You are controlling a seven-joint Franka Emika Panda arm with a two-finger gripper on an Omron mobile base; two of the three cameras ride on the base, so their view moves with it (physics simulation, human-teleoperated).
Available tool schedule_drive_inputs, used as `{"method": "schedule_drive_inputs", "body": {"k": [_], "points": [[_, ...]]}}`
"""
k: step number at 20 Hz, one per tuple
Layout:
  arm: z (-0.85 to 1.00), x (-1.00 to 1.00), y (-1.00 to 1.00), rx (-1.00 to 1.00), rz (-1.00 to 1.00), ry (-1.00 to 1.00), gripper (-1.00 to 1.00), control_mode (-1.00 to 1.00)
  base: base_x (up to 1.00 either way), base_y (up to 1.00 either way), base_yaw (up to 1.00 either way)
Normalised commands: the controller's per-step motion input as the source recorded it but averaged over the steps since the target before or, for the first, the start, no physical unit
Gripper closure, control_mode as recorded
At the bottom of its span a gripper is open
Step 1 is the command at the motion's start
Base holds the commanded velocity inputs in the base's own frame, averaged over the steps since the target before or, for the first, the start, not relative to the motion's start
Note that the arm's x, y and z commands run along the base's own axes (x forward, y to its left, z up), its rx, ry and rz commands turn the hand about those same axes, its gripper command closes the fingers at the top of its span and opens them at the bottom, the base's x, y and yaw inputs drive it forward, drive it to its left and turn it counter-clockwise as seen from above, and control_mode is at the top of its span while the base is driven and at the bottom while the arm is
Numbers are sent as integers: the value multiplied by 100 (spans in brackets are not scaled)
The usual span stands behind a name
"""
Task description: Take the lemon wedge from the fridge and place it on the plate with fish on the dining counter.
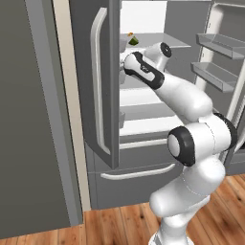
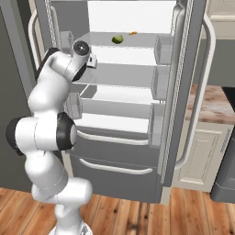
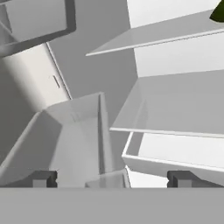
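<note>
The fridge stands with both doors open, its white shelves showing. The lemon wedge, small and dark greenish-yellow, lies on the top shelf; it is also seen at the shelf's left end and as a dark corner at the upper right. My arm reaches into the fridge's left side, below and to the left of the wedge. My gripper is open, fingertips wide apart with nothing between them, facing the left door's bins and the shelf edges. The plate with fish and the dining counter are out of view.
A small orange item lies behind the wedge on the same shelf. Door bins line the right door, and a bin sits just ahead of the fingers. A reddish-brown countertop over cream cabinets stands right of the fridge.
</note>
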Motion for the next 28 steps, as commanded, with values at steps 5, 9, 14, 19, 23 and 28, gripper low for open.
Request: {"method": "schedule_drive_inputs", "body": {"k": [5,9,14,19,23,28], "points": [[0,0,100,4,23,-1,-100,-100,0,0,0],[0,0,100,7,23,-5,-100,-100,0,0,0],[-3,0,100,6,15,-4,-100,-100,0,0,0],[12,-24,-18,1,0,-7,-100,-100,0,0,0],[45,-55,-100,1,-6,-18,-100,-100,0,0,0],[25,-65,-100,0,-13,-12,-100,-100,0,0,0]]}}
